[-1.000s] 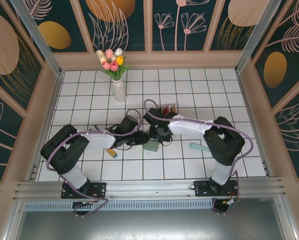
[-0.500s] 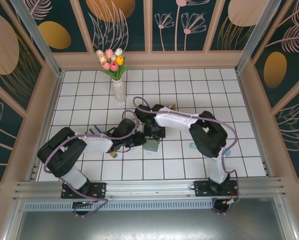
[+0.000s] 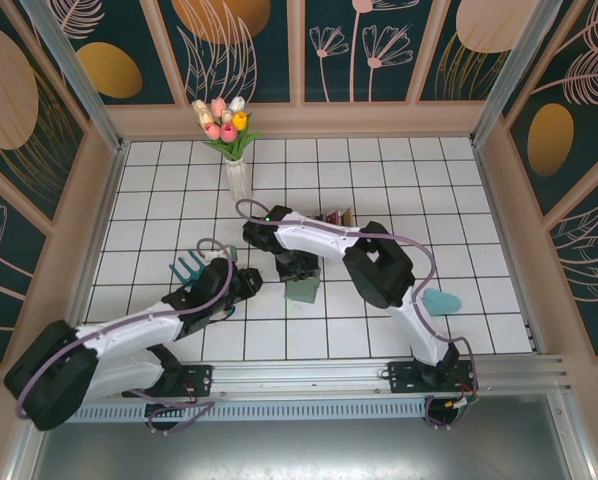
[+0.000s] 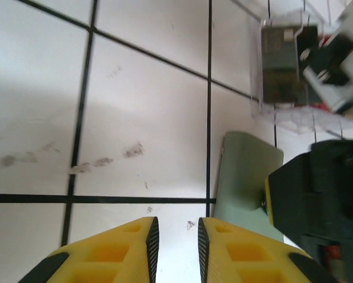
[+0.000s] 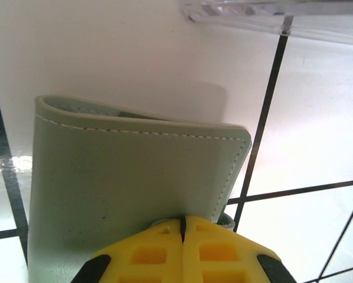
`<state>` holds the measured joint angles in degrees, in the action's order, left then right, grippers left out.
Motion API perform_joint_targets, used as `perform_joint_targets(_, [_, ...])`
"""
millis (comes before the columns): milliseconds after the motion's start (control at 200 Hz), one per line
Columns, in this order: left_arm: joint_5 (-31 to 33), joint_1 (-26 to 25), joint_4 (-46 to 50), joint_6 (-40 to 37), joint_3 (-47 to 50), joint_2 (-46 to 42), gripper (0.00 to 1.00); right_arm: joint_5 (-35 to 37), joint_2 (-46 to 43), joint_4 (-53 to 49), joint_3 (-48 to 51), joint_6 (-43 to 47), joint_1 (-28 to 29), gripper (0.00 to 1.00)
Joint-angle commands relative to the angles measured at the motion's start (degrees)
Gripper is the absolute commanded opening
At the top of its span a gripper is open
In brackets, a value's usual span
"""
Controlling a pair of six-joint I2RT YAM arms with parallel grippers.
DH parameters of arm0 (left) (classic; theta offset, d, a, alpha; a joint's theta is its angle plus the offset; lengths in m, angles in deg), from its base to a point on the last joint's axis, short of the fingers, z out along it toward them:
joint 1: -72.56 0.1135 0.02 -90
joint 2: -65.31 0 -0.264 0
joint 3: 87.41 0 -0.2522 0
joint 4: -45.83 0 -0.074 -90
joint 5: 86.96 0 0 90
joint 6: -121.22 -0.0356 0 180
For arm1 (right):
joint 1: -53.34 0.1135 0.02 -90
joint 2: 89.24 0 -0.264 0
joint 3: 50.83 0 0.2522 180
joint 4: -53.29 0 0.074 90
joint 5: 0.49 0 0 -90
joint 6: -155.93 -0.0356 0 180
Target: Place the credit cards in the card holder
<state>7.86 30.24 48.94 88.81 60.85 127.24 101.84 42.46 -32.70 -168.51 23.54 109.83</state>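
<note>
The sage-green card holder [image 3: 305, 291] lies folded flat on the tiles, also in the left wrist view [image 4: 242, 183] and close up in the right wrist view [image 5: 129, 177]. My right gripper [image 3: 298, 271] is shut, its yellow tips [image 5: 182, 223] pressed down on the holder's near edge beside a small tab [image 5: 225, 219]. My left gripper [image 3: 248, 283] hovers left of the holder, narrowly open [image 4: 175, 236], with bare tile between its fingers. Credit cards, red and dark, stand in a clear box [image 3: 335, 217]; a dark card [image 4: 280, 65] shows through the box wall.
A vase of tulips [image 3: 237, 172] stands at the back left. A teal comb-like piece [image 3: 186, 265] lies left of my left arm and a teal object [image 3: 441, 300] lies by the right arm. Wooden walls [image 3: 89, 210] fence the tiled floor.
My left arm has risen and stretched out, its gripper drawn back left from the holder. The right arm's elbow swung left while its gripper stayed at the holder.
</note>
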Motion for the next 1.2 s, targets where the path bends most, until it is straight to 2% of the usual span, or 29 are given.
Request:
perform_joint_targets(0, [6.69,-0.12,6.53,1.15,1.03,-4.33,0.27,-9.42,19.14,12.49,4.37,-2.58,2.68,0.01])
perform_joint_targets(90, [8.04,-0.05,8.80,1.14,1.17,-6.64,0.27,-10.82,23.08,12.72,0.41,-3.22,4.17,0.01])
perform_joint_targets(210, [8.44,-0.12,9.09,0.86,1.51,-8.22,0.27,-9.59,31.34,8.04,-8.03,-2.52,6.18,0.00])
perform_joint_targets(310, [9.90,-0.05,11.10,0.35,0.79,-9.03,0.27,-10.62,35.11,7.60,-10.56,-2.09,7.26,0.00])
perform_joint_targets(465, [10.71,-0.04,11.63,0.47,1.32,-10.57,0.27,-13.23,36.66,9.77,-9.45,-2.46,8.32,0.00])
perform_joint_targets(565, [10.56,-0.11,12.10,0.34,1.37,-10.93,0.27,-14.32,38.40,9.05,-12.20,-1.31,9.34,0.00])
perform_joint_targets(620, [10.60,-0.10,12.48,0.03,1.20,-11.26,0.26,-12.69,38.05,7.84,-13.55,-1.72,9.58,0.00])
perform_joint_targets(736, [11.97,-0.06,15.20,-0.93,-0.08,-13.12,0.26,-11.75,27.48,12.88,-4.90,-4.07,6.89,0.00])
perform_joint_targets(961, [17.73,0.01,21.89,-3.29,-4.12,-16.23,0.27,-2.66,1.35,16.94,8.45,-6.17,1.11,0.05])
perform_joint_targets(1196, [19.35,0.36,22.95,-5.60,-8.79,-12.46,0.28,1.38,-14.25,17.42,15.95,-6.87,-1.19,0.11])
